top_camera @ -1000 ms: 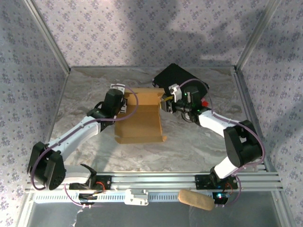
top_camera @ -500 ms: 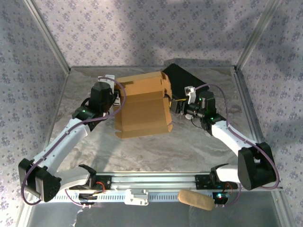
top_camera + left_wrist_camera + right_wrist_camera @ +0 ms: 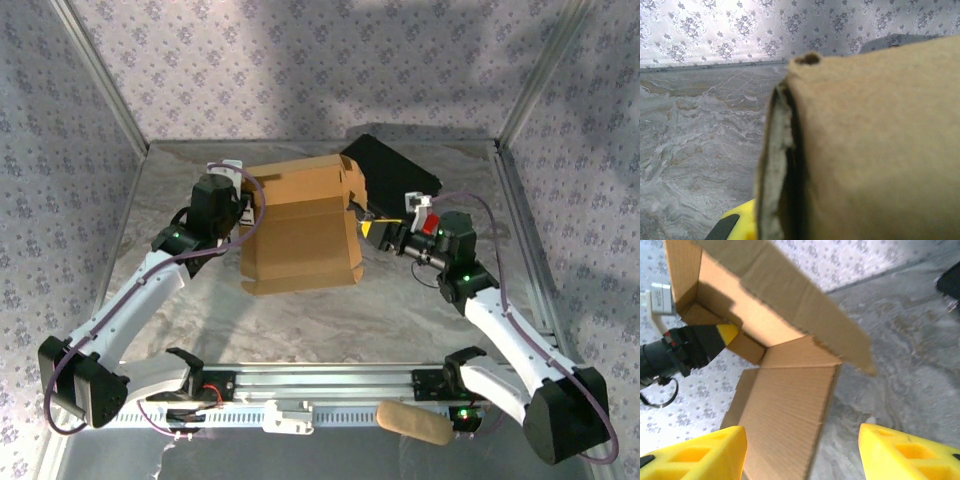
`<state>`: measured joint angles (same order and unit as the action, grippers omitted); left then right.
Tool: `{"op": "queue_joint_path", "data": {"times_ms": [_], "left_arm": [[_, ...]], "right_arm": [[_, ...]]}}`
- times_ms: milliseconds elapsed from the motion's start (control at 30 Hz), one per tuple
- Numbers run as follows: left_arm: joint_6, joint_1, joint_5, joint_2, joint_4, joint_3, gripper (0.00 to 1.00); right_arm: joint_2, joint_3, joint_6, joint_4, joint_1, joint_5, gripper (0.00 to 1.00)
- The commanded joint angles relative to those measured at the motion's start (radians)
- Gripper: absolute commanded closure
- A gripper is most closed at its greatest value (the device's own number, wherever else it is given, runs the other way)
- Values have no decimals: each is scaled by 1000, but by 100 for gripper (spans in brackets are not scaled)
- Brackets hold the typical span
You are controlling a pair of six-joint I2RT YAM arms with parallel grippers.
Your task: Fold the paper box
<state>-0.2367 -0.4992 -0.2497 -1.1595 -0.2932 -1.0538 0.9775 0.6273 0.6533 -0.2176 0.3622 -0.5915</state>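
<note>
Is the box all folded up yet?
Not yet, maybe halfway. Done: the back wall and side flaps of the paper box stand up. In hand: the left end effector pinches its left wall, and the right end effector is open beside its right edge. Left: the front panel lies flat and the top is open.

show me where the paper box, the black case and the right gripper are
paper box (image 3: 300,245): top external view, on its broad front panel
black case (image 3: 395,172): top external view, on its flat top face
right gripper (image 3: 372,224): top external view, midway between its yellow fingertips
</note>
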Motion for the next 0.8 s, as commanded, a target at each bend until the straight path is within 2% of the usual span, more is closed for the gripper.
{"op": "queue_joint_path", "data": {"times_ms": [0,100,233,300,533,767], "left_arm": [[-5,8,11,6,18,-35,100],[-9,8,15,0,22,-37,100],[-9,7,20,-8,23,-41,100],[-11,8,22,-8,26,-43,100],[-10,7,16,0,24,-40,100],[-22,7,4,14,32,-27,100]], "right_arm": [[67,40,51,107,28,-10,40],[112,29,131,1,13,-51,40],[157,90,117,61,46,-28,47],[169,74,157,-3,39,-33,51],[226,28,310,-198,30,-61,78],[228,-37,502,-405,3,-77,90]]}}
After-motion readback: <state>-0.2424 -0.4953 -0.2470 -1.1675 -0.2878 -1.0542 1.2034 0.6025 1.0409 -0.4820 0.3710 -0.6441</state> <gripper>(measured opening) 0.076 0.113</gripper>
